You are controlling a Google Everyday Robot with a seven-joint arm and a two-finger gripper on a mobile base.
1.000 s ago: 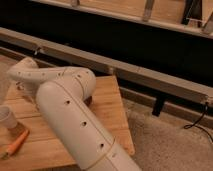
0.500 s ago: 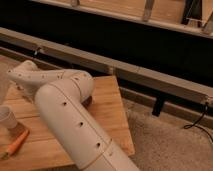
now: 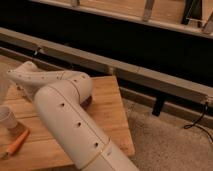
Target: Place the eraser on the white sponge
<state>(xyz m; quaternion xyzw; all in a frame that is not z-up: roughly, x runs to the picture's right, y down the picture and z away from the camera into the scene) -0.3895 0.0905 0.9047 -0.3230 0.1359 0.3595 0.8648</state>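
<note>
Little is changing since the earlier frames: the white arm is staying bent over the wooden worktop, its far end still reaching toward the left edge of the view with only a slight shift. At the far left, a white cup is standing on the worktop, and just below it an orange carrot-like stick is lying at a slant near the front edge. Moving right, the arm's forearm is stretching from the left edge to the elbow, and the gripper at its tip is sitting at the left border, so I cannot tell how the jaws are standing. Neither the eraser nor the white sponge is showing; the arm is covering much of the worktop. A dark reddish patch is peeking out just under the elbow, too hidden to identify. Further right, grey speckled floor is lying beside the worktop, with a dark wall and rail running behind.
</note>
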